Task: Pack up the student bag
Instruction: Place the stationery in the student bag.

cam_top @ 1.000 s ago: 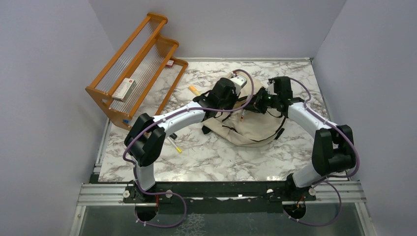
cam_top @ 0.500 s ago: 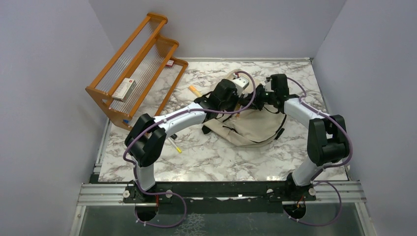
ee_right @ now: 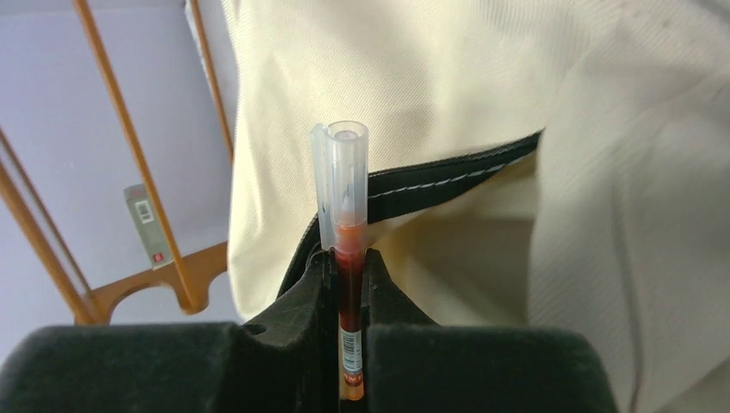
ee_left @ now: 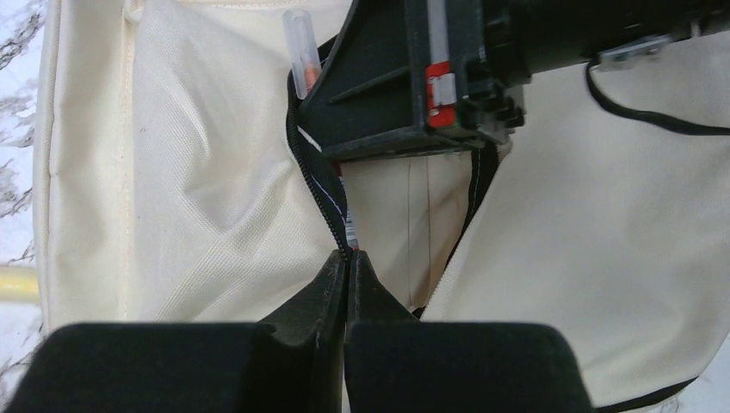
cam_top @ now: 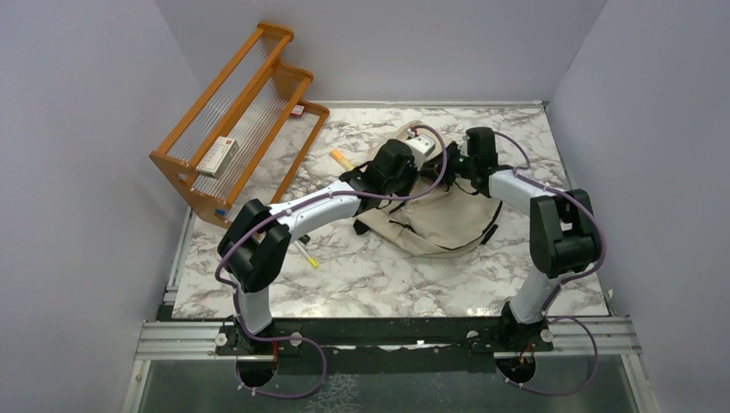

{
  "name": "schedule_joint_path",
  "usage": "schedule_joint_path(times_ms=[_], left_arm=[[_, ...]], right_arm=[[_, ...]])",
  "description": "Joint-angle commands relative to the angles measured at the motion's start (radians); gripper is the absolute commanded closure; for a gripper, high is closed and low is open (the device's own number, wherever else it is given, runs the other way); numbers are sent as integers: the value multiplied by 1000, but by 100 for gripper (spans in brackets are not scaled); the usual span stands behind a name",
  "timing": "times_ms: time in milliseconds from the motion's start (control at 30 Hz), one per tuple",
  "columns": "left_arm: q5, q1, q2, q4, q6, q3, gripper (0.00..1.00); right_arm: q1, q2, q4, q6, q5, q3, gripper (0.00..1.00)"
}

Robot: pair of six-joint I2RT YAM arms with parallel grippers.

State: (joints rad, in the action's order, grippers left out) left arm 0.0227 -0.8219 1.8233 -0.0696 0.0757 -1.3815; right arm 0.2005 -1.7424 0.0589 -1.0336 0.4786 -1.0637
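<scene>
The student bag (cam_top: 441, 219), a cream canvas backpack with black zip lines, lies in the middle of the table. My left gripper (ee_left: 349, 255) is shut on the black zip edge of the bag's opening and holds it up. My right gripper (ee_right: 349, 258) is shut on an orange pen (ee_right: 343, 185) with a clear cap. The cap end points at the dark gap under the bag's black edge strip (ee_right: 448, 181). In the left wrist view the pen (ee_left: 297, 47) stands just above the lifted zip. Both grippers meet over the bag's far end in the top view.
A wooden rack (cam_top: 237, 116) stands at the back left with a small box (cam_top: 216, 156) on it. An orange marker (cam_top: 340, 158) and a thin pen (cam_top: 304, 253) lie on the marble table (cam_top: 370, 275) left of the bag. Walls close in on three sides.
The right arm has swung left and farther back, carrying the pen to the bag's opening beside the left gripper. The left gripper has kept its hold on the zip edge.
</scene>
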Motion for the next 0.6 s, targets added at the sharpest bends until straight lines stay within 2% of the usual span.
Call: schedule_joint_path(times_ms=[0,167,367,567], left_arm=[[-39,-22,-25,10,41,-16,100],[-10,-22,-20,3,63,-19,100],[16,-23,-10,-9,70,-23,100],[43,-21,-12,-20,63,-15,100]], right_arm=[[27,-74,84,48,-115,-60,89],[69,-111,102,53,-84,-93,78],[75,-80,78,82,-103,-84,55],[73,10,-12,160,-200,-69,48]])
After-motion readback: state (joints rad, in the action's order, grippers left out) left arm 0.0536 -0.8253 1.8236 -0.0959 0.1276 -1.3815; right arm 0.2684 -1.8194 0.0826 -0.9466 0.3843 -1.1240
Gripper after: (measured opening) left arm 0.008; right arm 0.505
